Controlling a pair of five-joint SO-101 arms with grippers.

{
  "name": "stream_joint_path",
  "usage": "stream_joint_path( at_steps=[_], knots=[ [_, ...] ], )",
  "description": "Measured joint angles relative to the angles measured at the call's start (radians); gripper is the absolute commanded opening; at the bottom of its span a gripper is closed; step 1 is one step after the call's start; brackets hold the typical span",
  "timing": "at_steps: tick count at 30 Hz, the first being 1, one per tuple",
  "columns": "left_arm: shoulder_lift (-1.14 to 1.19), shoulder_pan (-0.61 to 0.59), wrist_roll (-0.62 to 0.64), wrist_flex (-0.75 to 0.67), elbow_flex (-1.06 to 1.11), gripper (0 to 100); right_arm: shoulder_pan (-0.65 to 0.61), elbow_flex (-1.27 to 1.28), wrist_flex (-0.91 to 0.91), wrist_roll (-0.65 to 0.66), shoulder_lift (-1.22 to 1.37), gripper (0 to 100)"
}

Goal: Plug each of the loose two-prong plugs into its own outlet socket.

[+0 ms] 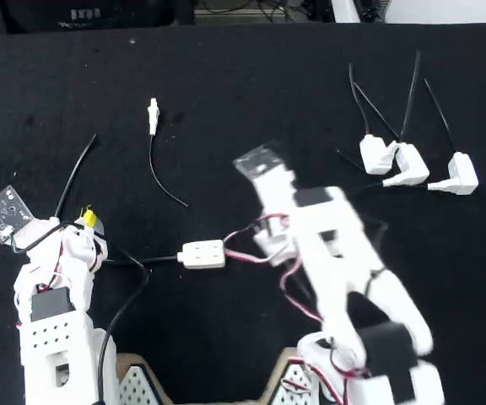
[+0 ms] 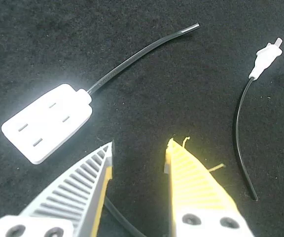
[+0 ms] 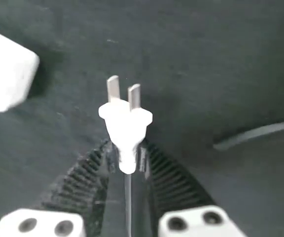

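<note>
The right gripper, clamped on a plug with prongs leading, has the outlet close at its nine o'clock seen from above, while the left gripper gapes empty.

Black cloth table, dark clutter along far edge

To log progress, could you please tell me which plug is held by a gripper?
The straight plug clamped in the right gripper; the other straight plug and the angled plugs lie loose on the table.
</note>
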Motion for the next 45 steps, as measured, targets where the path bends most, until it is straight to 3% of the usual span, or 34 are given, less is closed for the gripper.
stream_joint_path(
  at_steps=[6,12,37,45],
  knots=[
    [0.000,0.000,0.000,0.000,0.000,18,0.121,0.021,-0.057,0.192,-0.071,1.6],
    [0.000,0.000,0.000,0.000,0.000,18,0.107,0.061,-0.199,0.137,0.064,14.5],
    [0.000,0.000,0.000,0.000,0.000,18,0.091,-0.091,-0.167,0.126,0.173,13.8],
    [0.000,0.000,0.000,0.000,0.000,18,0.094,-0.158,-0.068,0.084,0.138,13.8]
  ],
)
